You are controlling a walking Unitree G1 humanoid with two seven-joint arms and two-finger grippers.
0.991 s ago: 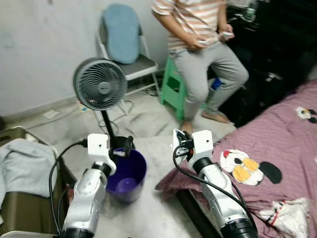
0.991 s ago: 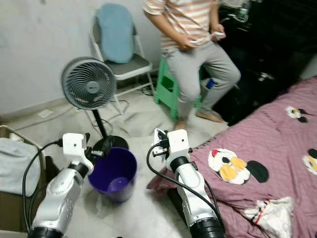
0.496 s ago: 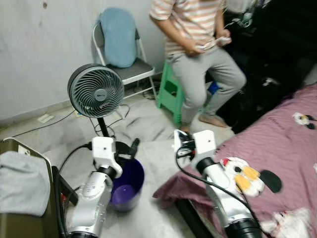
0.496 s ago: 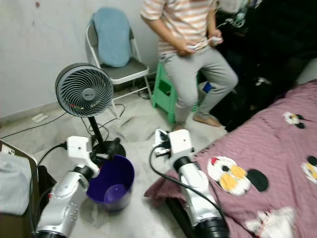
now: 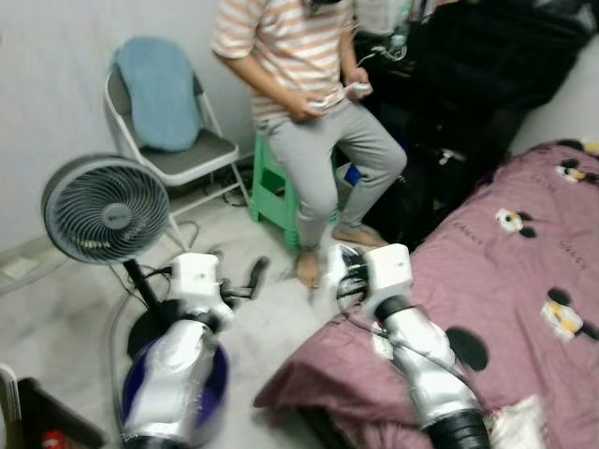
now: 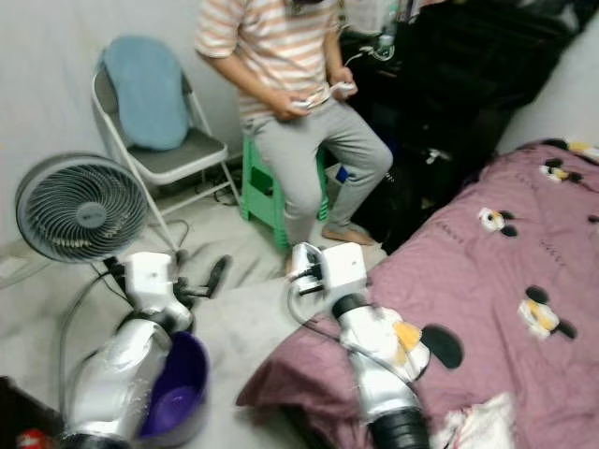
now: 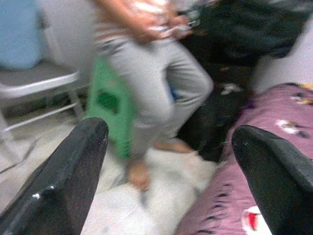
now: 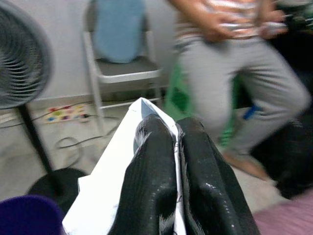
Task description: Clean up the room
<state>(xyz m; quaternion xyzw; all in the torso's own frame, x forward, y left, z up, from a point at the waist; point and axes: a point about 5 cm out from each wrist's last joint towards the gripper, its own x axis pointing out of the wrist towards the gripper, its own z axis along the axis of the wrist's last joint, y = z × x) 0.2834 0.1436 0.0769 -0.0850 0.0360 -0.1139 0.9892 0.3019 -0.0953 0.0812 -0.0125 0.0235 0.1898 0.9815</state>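
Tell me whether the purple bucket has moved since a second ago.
No. The purple bucket still sits on the floor just in front of the fan's base. The whole picture shifted because the camera turned, not the bucket.

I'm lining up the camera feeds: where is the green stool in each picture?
Left eye view: green stool, upper middle, behind the seated person's leg.
Right eye view, upper middle.
Left wrist view, between the black fingers.
Right wrist view, blurred behind the leg.
Shared landmark: folding chair.

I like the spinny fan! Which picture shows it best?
The left eye view: the whole grey fan stands there on its pole. The right eye view shows it similarly near its edge; the right wrist view catches part of the grille.
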